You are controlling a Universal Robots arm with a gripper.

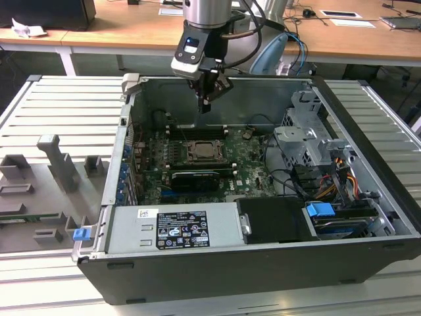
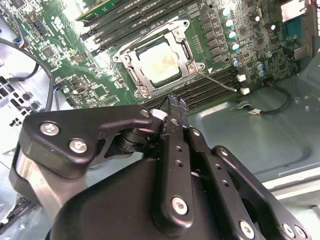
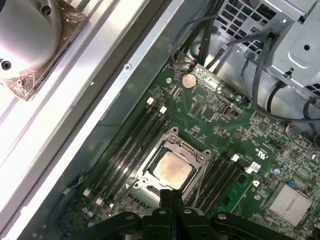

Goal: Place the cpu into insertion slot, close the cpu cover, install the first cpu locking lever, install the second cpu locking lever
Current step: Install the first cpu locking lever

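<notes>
The cpu lies flat in the insertion slot on the green board, its pale face showing in both wrist views. The silver cpu cover lies down around it, framing the chip through its window. A thin lever rod angles out from one corner of the socket. My gripper hangs above the socket and a little behind it, well clear of the board. Its black fingers are pressed together, shut, with nothing between them.
The open computer case has tall metal walls around the board. A long black ribbed card sits just in front of the socket. A drive cage with cables stands at the exterior view's right. Grey fixtures lie outside, left.
</notes>
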